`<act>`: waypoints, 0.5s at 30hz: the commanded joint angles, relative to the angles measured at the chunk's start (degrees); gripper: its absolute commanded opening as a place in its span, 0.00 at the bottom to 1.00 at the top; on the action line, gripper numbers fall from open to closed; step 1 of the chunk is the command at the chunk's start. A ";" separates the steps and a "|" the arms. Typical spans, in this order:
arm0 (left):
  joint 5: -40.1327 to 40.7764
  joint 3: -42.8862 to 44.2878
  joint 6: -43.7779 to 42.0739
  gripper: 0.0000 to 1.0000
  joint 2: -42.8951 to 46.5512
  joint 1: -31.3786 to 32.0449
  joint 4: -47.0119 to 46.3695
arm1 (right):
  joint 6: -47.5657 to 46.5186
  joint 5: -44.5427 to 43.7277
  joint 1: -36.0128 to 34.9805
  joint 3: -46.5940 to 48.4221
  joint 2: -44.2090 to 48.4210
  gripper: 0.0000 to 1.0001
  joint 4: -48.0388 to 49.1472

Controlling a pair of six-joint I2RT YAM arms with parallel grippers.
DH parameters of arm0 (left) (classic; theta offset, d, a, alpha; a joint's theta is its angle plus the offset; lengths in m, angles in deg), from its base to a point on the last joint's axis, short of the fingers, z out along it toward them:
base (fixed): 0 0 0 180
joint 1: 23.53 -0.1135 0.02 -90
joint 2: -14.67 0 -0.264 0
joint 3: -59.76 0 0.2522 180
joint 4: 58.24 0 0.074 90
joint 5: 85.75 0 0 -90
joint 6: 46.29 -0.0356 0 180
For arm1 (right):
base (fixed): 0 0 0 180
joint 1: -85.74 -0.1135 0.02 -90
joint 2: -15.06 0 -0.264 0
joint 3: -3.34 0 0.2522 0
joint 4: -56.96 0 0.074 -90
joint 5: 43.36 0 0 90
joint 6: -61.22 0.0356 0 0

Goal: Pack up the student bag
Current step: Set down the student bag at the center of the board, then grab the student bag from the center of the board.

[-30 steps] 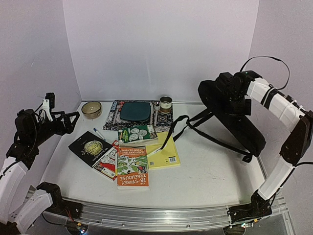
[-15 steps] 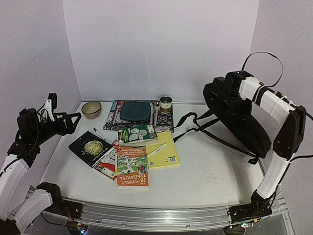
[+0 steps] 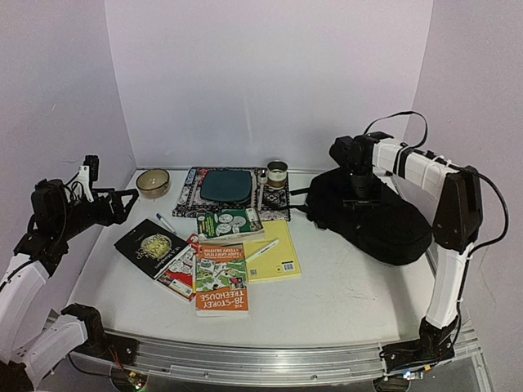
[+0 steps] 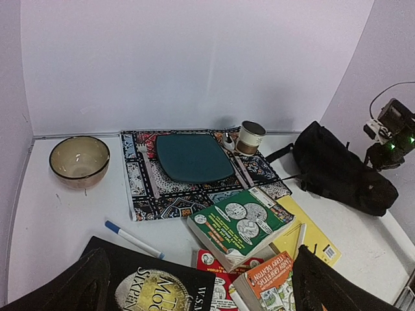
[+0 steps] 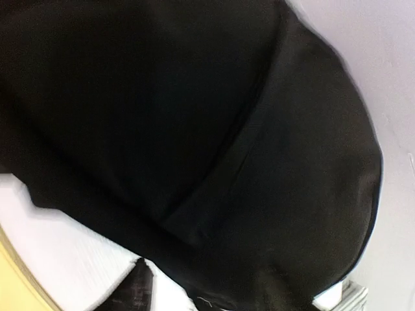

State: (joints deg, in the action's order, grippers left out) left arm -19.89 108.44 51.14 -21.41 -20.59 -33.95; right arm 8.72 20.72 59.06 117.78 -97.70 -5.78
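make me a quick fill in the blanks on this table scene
The student bag lies on the ___ half of the table.
The teal plate rests on a patterned ___.
A white pen lies on the ___ notepad.
Missing words: right, mat, yellow.

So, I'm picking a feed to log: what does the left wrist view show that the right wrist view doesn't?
Only left wrist: the bowl, teal plate on its patterned mat, cup, pen and green book. Only right wrist: a close-up fabric seam. Both: the student bag and the white table.
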 commanded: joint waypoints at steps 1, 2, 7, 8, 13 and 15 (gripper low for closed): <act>-2.00 2.86 -0.21 0.99 -0.43 -0.22 -0.94 | -13.61 4.78 0.49 -7.15 7.18 0.72 -0.72; -2.36 2.91 -0.21 0.99 -0.52 -0.22 -0.96 | -16.00 3.95 0.97 -9.21 8.67 0.79 -0.57; -4.17 3.02 -0.21 0.99 -0.76 -0.22 -0.95 | -26.52 9.97 5.55 -19.70 16.52 0.98 2.42; -4.48 3.07 -0.25 0.99 -0.75 -0.22 -0.96 | -28.20 11.09 5.87 -21.42 17.47 0.98 3.47; -7.41 3.38 -0.09 0.99 -1.59 -0.20 -1.29 | -34.48 17.40 6.17 -28.81 19.08 0.98 8.91; -9.43 3.91 0.25 0.99 -2.50 -0.22 -1.50 | -36.39 19.03 6.19 -30.43 18.34 0.98 10.47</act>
State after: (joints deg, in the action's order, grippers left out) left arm -24.48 108.53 51.16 -22.54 -20.59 -33.91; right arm -19.95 33.30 65.89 91.32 -78.52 2.06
